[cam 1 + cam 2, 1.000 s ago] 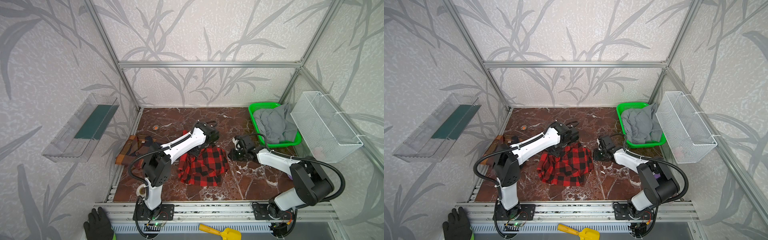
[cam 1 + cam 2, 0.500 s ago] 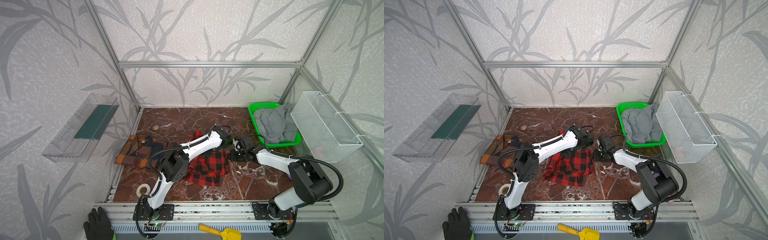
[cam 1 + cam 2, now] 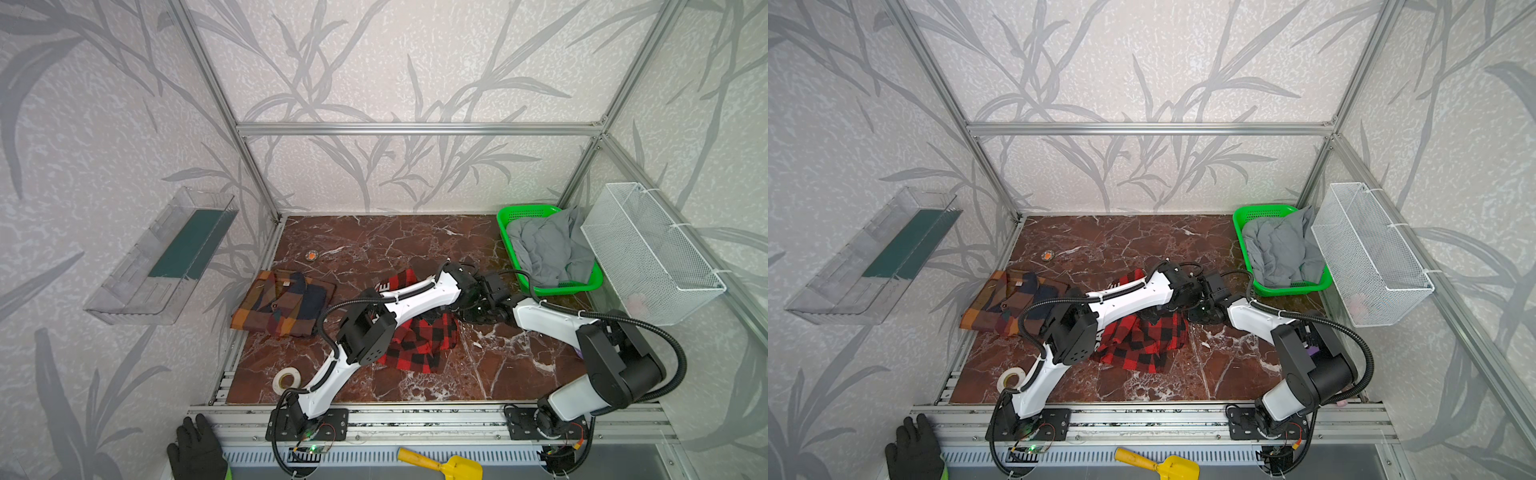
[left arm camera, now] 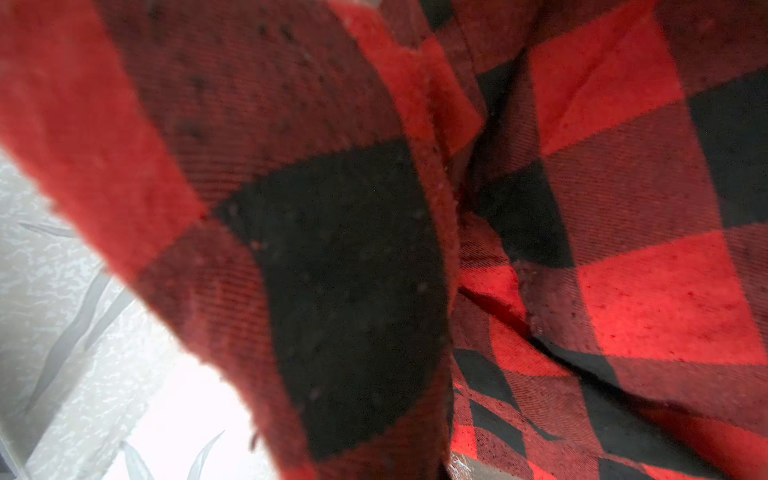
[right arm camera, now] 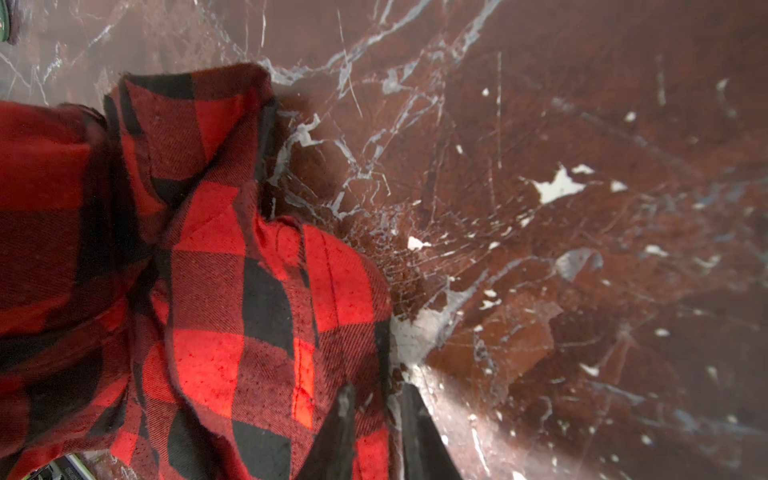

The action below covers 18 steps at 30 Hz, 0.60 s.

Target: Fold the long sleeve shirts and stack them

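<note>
The red-and-black shirt [image 3: 419, 345] lay bunched mid-desk [image 3: 519, 365], its length running from the back wall toward me. Both claws met at its far right corner. The right claw [image 5: 378, 390] was open over the hem. The left claw [image 3: 1154, 316], half buried in cloth, looked clenched on a fold. From them the whole shirt spread leftward, toward the folded brown plaid shirt [image 3: 282, 303], so I judged the fold would go that way.

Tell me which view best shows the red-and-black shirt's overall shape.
A top view: the red-and-black shirt lies bunched on the table, most of its outline readable although the left arm crosses it. The left wrist view gives only close, blurred folds. The right wrist view shows one edge, lying between the open fingers of the right pincer.
</note>
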Tool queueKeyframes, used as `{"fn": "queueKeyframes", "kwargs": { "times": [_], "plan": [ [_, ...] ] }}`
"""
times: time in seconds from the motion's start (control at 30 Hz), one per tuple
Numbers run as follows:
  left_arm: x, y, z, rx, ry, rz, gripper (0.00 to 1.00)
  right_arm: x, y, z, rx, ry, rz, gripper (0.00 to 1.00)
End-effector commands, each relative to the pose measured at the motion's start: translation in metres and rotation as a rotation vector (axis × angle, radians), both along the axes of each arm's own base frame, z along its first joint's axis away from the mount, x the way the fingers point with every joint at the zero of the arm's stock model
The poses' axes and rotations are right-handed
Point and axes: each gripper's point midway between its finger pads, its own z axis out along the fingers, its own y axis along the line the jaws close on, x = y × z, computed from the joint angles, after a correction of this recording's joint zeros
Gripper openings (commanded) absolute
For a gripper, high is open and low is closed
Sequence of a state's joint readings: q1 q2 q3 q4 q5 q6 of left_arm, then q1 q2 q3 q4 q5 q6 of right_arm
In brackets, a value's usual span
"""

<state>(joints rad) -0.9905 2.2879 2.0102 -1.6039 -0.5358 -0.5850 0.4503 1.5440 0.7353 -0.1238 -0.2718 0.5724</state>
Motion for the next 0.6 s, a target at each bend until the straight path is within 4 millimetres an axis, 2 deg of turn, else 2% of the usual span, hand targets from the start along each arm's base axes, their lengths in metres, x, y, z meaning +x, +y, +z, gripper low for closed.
{"fn": "queueKeyframes", "kwargs": {
  "times": [0.0,0.2,0.4,0.43,0.57],
  "plan": [
    [-0.019,0.019,0.015,0.112,0.074,0.023,0.16,-0.002,-0.001,0.001,0.012,-0.001,-0.004,0.23],
    [-0.022,0.004,0.016,0.015,0.080,0.046,0.40,-0.002,-0.001,0.002,0.015,-0.002,-0.004,0.22],
    [-0.019,-0.014,0.025,-0.090,0.067,0.062,0.47,-0.002,-0.002,0.004,0.016,-0.006,-0.005,0.22],
    [-0.018,-0.018,0.027,-0.114,0.063,0.066,0.51,-0.001,-0.001,0.005,0.017,-0.010,-0.005,0.22],
    [-0.018,-0.036,0.036,-0.221,0.062,0.085,0.52,-0.002,-0.001,0.005,0.018,-0.010,-0.004,0.22]
  ]
}}
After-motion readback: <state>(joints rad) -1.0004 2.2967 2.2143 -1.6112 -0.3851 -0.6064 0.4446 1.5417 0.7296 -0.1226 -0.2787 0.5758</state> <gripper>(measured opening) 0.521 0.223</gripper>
